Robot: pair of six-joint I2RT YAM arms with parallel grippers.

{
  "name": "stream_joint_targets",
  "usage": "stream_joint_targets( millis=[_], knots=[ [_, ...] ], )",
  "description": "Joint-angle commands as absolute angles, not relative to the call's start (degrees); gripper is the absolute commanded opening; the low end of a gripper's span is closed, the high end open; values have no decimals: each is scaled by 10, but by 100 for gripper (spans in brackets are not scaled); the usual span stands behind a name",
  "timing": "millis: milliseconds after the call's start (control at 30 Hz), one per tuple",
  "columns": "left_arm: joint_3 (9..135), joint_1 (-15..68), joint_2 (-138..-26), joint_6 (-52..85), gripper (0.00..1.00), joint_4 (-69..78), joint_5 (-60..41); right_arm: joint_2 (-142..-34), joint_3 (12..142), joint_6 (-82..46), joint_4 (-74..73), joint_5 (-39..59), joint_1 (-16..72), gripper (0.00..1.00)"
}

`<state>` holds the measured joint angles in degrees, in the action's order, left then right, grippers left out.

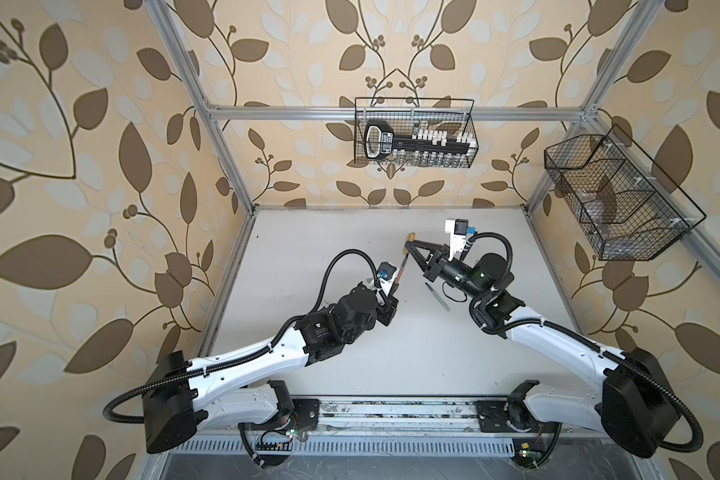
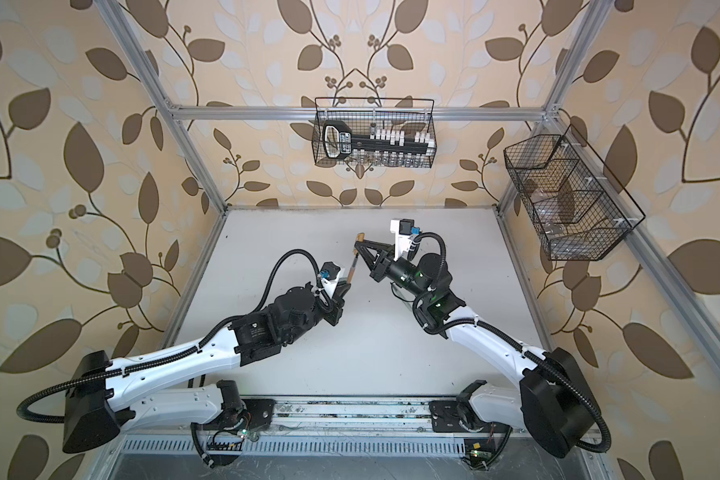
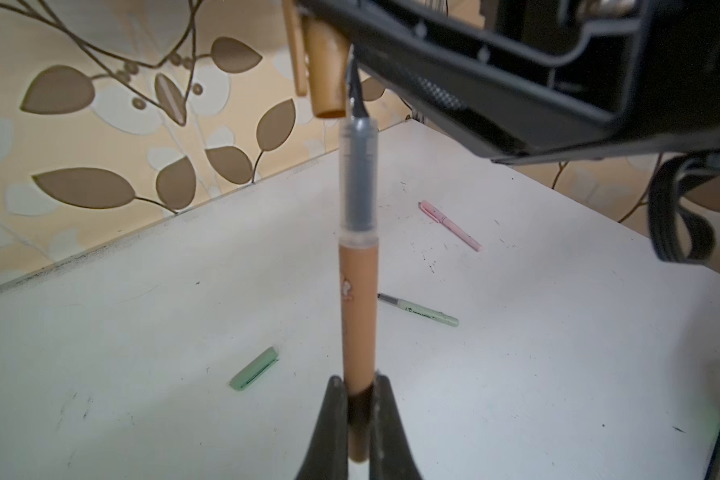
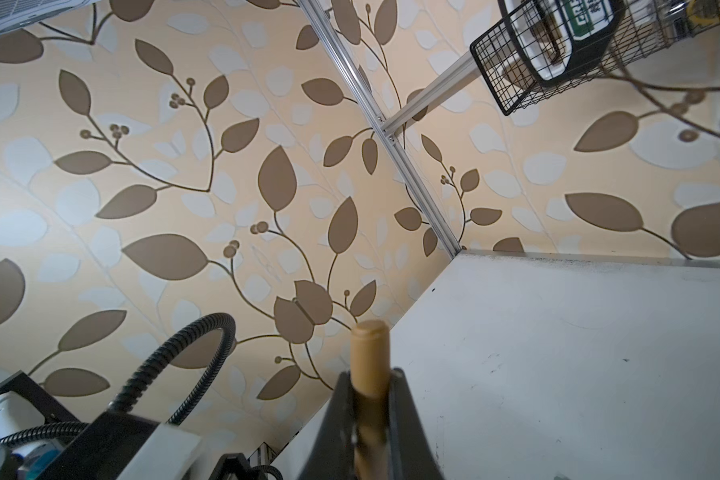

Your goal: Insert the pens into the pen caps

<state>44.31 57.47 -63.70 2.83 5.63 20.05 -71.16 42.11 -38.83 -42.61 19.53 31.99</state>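
Left pincer (image 3: 360, 380) is clamped on the lower barrel of the tan pen (image 3: 358, 299), which I hold upright above the worktop (image 3: 558, 332) with its dark tip up. Right pincer (image 4: 371, 374) is closed on the tan cap (image 4: 368, 353), open mouth toward the pen. In the left wrist view the tip sits just beside the cap mouth, not inside. Writing: small printed figure on the tan barrel, unreadable. Dark print on the green pen (image 3: 418, 309), too small to read. White label on the black-handled item (image 1: 385, 143) in the back wire basket (image 1: 414, 102), also unreadable. Counts: three pens, tan in hand, green and pink pen (image 3: 449, 224) lying well apart on the worktop. The green is uncapped, the pink looks capped but I can't confirm. Two separate caps seen: the tan one and the green cap (image 3: 254, 368) lying loose near the green pen. Two wire baskets, the second (image 1: 616, 199) on the right side.
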Motion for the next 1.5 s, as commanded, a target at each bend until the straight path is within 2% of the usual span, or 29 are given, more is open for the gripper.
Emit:
stream_joint_targets(
  millis=[0,133,300,500,667,900,1467],
  knots=[
    [452,579,-625,15,0,84,214,-693,427,-387,-427,205,324,0],
    [441,579,-625,10,0,106,222,-671,425,-374,-411,183,324,0],
    [392,579,-621,-26,0,215,239,-653,468,-334,-363,183,323,0],
    [399,579,-628,-33,0,247,231,-619,500,-287,-304,169,319,0],
    [399,578,-632,-23,0,248,221,-603,500,-270,-287,155,327,0],
    [398,578,-622,-19,0,241,218,-632,510,-231,-262,130,367,0],
    [394,578,-605,-18,0,230,225,-644,512,-228,-290,106,371,0]
  ],
)
